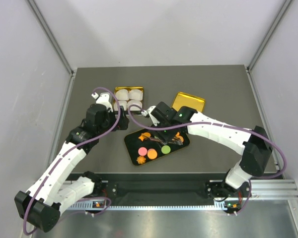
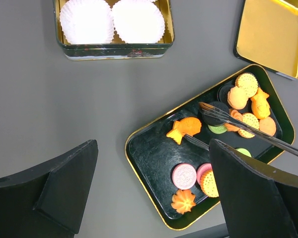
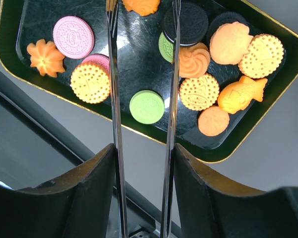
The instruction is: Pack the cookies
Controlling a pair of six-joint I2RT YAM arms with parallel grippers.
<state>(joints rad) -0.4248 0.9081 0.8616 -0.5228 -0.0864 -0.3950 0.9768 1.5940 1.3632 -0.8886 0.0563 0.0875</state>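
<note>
The cookies (image 1: 152, 152) lie in a black gold-rimmed tray (image 1: 132, 151): orange rounds, a fish (image 2: 186, 129), a star (image 2: 183, 201), pink (image 2: 184, 175), green (image 3: 147, 106) and black (image 3: 185, 22) ones. My right gripper (image 3: 143, 151) is shut on metal tongs (image 3: 112, 89), over the tray's far right side. The tong arms stand apart and reach across the cookies with nothing between them. My left gripper (image 2: 153, 148) is open and empty, above the bare table off the tray's far left corner.
A tin (image 1: 128, 97) with white pleated paper cups (image 2: 87, 21) stands behind the tray. Its gold lid (image 1: 188, 102) lies to the right. The black rail (image 3: 49, 129) of the table's near edge runs just in front of the tray.
</note>
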